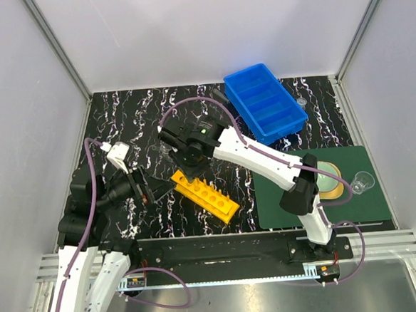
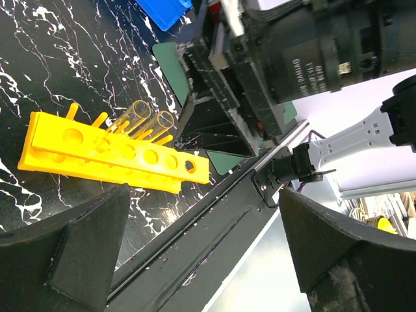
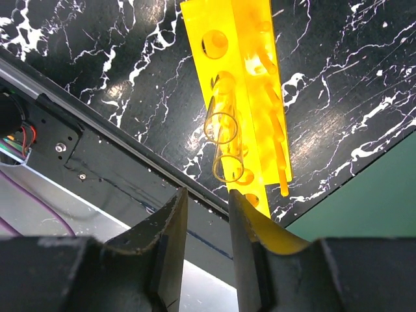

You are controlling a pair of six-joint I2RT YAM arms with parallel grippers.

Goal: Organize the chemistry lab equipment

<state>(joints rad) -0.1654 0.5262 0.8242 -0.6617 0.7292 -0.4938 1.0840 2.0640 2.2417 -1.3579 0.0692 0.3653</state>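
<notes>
The yellow rack (image 1: pixel 205 193) lies on the black marbled table, and also shows in the left wrist view (image 2: pixel 117 153) and the right wrist view (image 3: pixel 250 84). Two clear glass tubes (image 3: pixel 224 140) stand in its holes, side by side (image 2: pixel 149 118). My right gripper (image 3: pixel 207 205) hovers just above the tubes (image 1: pixel 185 160), jaws slightly apart with nothing between them. My left gripper (image 2: pixel 201 253) is wide open and empty, high over the table's middle left of the rack (image 1: pixel 152 192). The blue divided bin (image 1: pixel 265 100) stands at the back. A clear beaker (image 1: pixel 363 182) stands on the green mat.
The dark green mat (image 1: pixel 282 201) lies at the right with a pale green dome on a tan disc (image 1: pixel 329 178). A small pale round thing (image 1: pixel 302 101) lies right of the bin. A black rail (image 1: pixel 222 251) runs along the near edge. Grey walls enclose the table.
</notes>
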